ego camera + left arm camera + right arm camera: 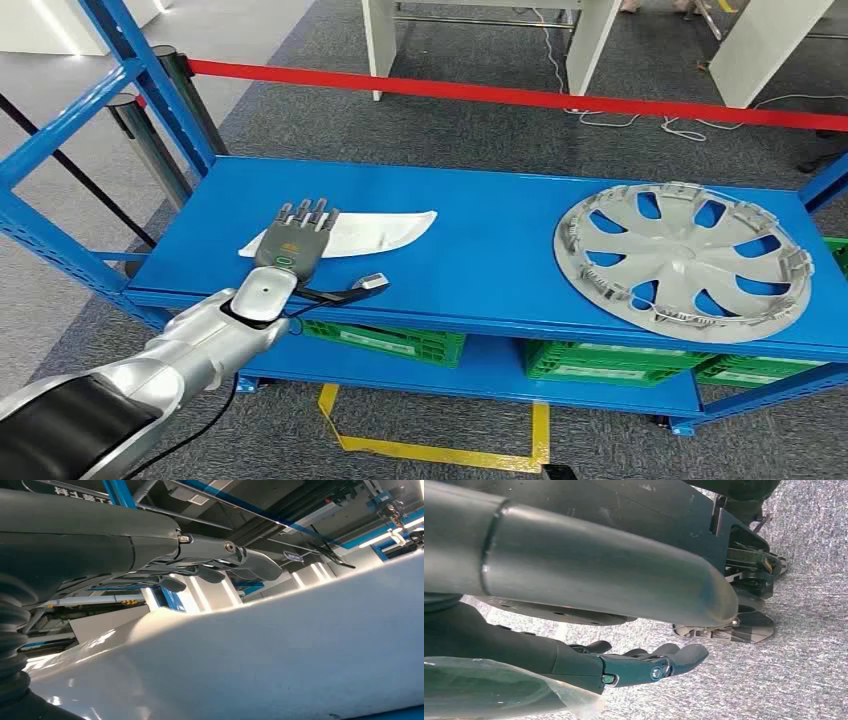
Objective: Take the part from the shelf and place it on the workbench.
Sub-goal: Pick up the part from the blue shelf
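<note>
Your left hand [292,240] reached over the blue shelf [480,250], fingers straight and spread, lying flat over one end of the white part [375,232]. Nothing was gripped; the thumb stuck out sideways over the shelf's front edge. The left wrist view put the fingers [240,562] just above the part's glossy white surface [280,660]; whether they touched it, you couldn't tell. A silver hubcap [685,258] lay well apart, further along the same shelf. Your right hand [644,662] hung over grey carpet [804,645], fingers loosely extended, holding nothing.

You see the shelf [480,250] evenly and brightly lit from overhead, with soft shadows and sharp focus. At the left wrist, the white part [280,660] glares along its edge, against bright ceiling strips.
</note>
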Tool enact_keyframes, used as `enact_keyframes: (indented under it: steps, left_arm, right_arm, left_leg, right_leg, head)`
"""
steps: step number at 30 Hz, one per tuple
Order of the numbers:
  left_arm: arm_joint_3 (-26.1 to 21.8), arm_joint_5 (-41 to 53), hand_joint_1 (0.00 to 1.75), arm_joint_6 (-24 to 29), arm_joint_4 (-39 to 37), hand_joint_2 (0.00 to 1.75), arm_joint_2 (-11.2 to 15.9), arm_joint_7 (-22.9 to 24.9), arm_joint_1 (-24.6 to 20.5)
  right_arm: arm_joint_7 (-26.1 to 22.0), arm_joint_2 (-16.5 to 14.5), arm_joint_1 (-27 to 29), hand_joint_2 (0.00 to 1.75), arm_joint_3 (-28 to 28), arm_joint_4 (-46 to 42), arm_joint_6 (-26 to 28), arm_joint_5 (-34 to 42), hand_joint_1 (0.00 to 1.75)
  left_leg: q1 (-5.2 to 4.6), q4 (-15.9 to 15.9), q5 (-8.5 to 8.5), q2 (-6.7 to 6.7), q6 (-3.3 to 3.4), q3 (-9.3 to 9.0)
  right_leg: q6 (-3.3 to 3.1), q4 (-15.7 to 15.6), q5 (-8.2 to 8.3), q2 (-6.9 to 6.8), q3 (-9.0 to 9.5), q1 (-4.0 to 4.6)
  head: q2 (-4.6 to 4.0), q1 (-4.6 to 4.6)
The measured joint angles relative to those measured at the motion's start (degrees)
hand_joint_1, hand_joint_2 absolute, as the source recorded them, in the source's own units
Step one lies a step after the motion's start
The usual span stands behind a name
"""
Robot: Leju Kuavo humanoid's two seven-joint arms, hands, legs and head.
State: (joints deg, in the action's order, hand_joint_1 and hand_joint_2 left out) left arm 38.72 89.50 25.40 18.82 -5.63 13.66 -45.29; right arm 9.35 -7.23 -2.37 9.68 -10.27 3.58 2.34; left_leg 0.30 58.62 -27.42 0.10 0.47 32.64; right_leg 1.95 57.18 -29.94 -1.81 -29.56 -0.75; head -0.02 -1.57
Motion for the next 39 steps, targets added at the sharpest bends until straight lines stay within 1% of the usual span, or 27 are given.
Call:
enact_keyframes:
  steps: [5, 9, 14, 20, 27, 33, 35, 37, 39]
  left_arm:
    - [0.5, 0.0, 0.0, -0.4, -0.2, 1.75, 0.1, 0.3, -0.2]
    - [0.8, 0.0, 1.75, -2.1, -0.6, 1.75, 0.3, 0.8, -0.4]
    - [0.8, -0.2, 1.75, -6.8, -0.8, 1.75, 0.4, 0.8, -0.6]
    - [0.8, -0.7, 1.75, -6.8, -1.0, 1.75, 0.5, 0.6, -0.4]
    - [0.3, -0.9, 1.75, -1.8, -1.0, 1.75, 0.8, -1.2, 0.2]
    - [0.2, -0.6, 1.75, -1.0, -1.0, 1.75, 0.8, -1.3, 0.6]
    - [0.0, -0.9, 1.75, 0.1, -1.0, 1.75, 0.9, -2.2, 0.8]
    - [-0.6, -1.7, 1.75, 2.7, -1.0, 1.75, 0.9, -4.2, 1.1]
    - [-1.4, -2.6, 1.75, 7.2, -1.0, 1.75, 1.0, -6.6, 1.6]
  right_arm:
    - [-0.1, 0.0, 0.0, 0.0, 0.0, 0.0, 0.0, 0.0, 0.0]
    - [-0.4, 0.0, -0.1, 0.0, 0.0, 0.0, 0.3, -0.2, 0.0]
    - [-2.0, 0.0, -0.1, 0.0, 1.0, 0.0, 1.8, -2.3, 0.0]
    - [-2.9, 0.0, -0.2, 0.0, 1.7, 0.0, 2.4, -3.0, 0.0]
    - [-2.8, 0.0, -0.2, 0.0, 2.1, 0.0, 2.4, -3.1, 0.0]
    - [-2.8, 0.0, -0.2, 0.0, 2.3, 0.0, 2.4, -3.2, 0.0]
    - [-2.8, 0.0, -0.2, 0.0, 2.3, 0.0, 2.4, -3.3, 0.0]
    - [-2.8, 0.0, -0.2, 0.0, 2.3, 0.0, 2.4, -3.5, 0.0]
    - [-2.8, 0.0, -0.2, 0.0, 2.3, 0.0, 2.4, -3.6, 0.0]
  left_leg:
    - [0.0, 0.0, 0.0, 0.0, 0.0, 0.0]
    - [0.0, 0.0, 0.0, 0.0, 0.0, -0.01]
    - [0.0, 0.0, 0.0, 0.0, 0.0, -0.02]
    - [0.0, 0.0, 0.0, 0.0, 0.0, -0.01]
    - [0.0, 0.0, 0.0, 0.0, 0.0, 0.0]
    - [0.0, 0.0, 0.0, 0.0, 0.0, 0.01]
    - [0.0, 0.0, 0.0, 0.0, 0.0, 0.0]
    - [0.0, 0.0, 0.0, 0.0, 0.0, 0.01]
    - [0.0, 0.0, 0.0, 0.0, 0.0, 0.01]
  right_leg:
    - [0.0, 0.0, 0.0, 0.0, 0.0, 0.0]
    - [0.0, 0.0, 0.0, 0.0, 0.0, 0.01]
    - [0.0, 0.0, 0.0, -0.01, 0.02, 0.01]
    - [0.0, 0.0, 0.0, -0.01, 0.01, 0.0]
    - [0.0, 0.0, 0.0, -0.01, -0.01, -0.01]
    - [0.0, 0.0, 0.0, -0.01, -0.02, 0.0]
    - [0.0, 0.0, 0.0, -0.01, -0.02, 0.0]
    - [0.0, 0.0, 0.0, 0.0, -0.02, 0.0]
    - [0.0, 0.0, 0.0, 0.0, -0.02, 0.0]
  head:
    - [0.0, 0.0]
    - [0.0, 0.0]
    - [0.0, 0.0]
    - [0.0, 0.0]
    - [0.0, 0.0]
    - [0.0, 0.01]
    - [0.0, 0.01]
    - [0.0, 0.0]
    - [0.0, 0.0]
